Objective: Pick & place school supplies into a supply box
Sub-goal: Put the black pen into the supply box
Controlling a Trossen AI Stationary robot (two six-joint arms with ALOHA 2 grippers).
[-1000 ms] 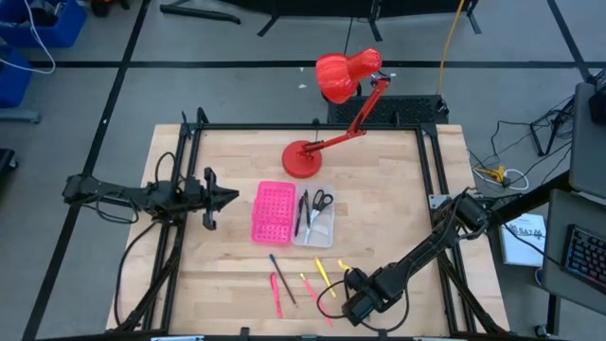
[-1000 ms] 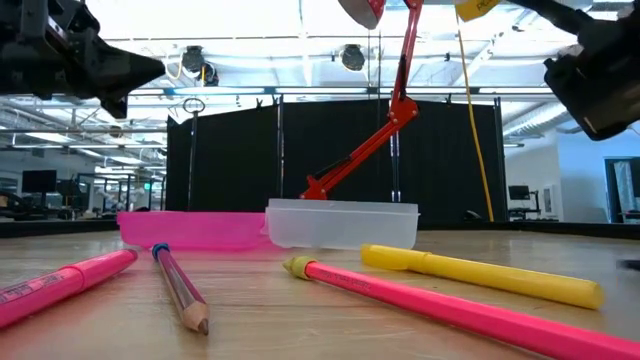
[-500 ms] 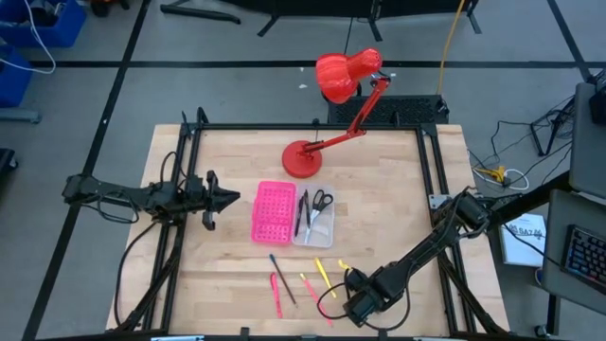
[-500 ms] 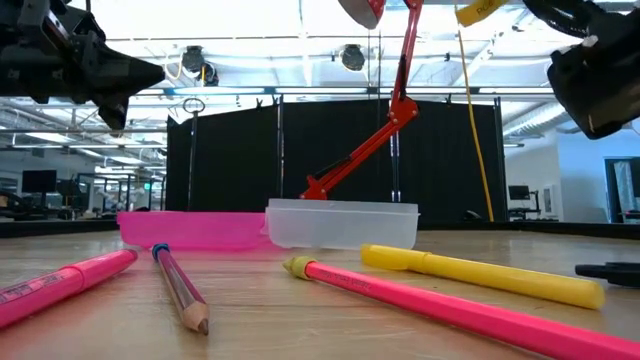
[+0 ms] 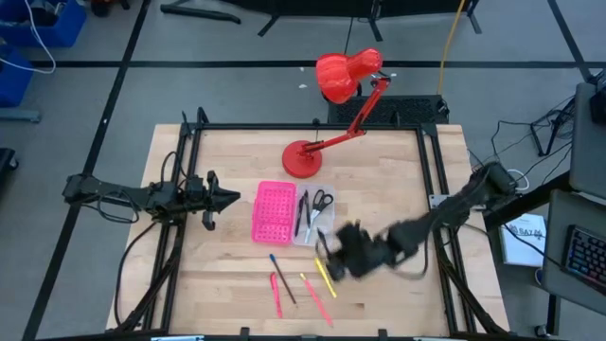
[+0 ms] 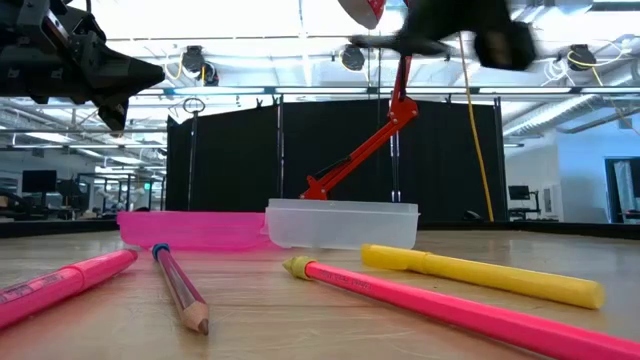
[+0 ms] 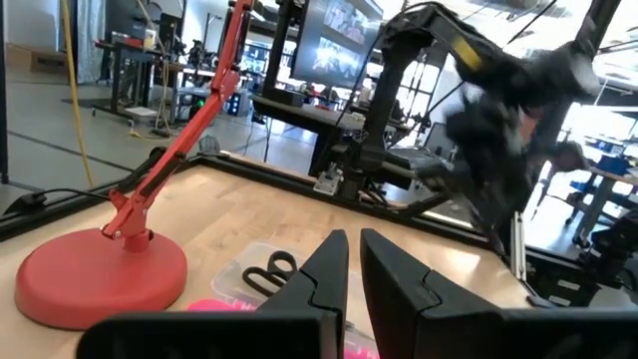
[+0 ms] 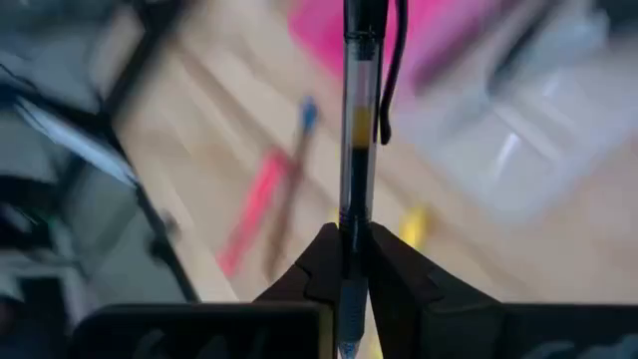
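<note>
Now the right gripper, clamped on 1 pen, carries it above the table just beside the box, needing a drop into the clear half, while the left gripper waits, fingers nearly closed.

Robotics lab: black curtains, monitors, ceiling lights, framed wooden table.

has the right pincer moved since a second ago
Yes. In the high view the right pincer has swung from the table's front edge toward the clear-and-pink plastic supply box, shut on a clear-barrelled pen.
</note>
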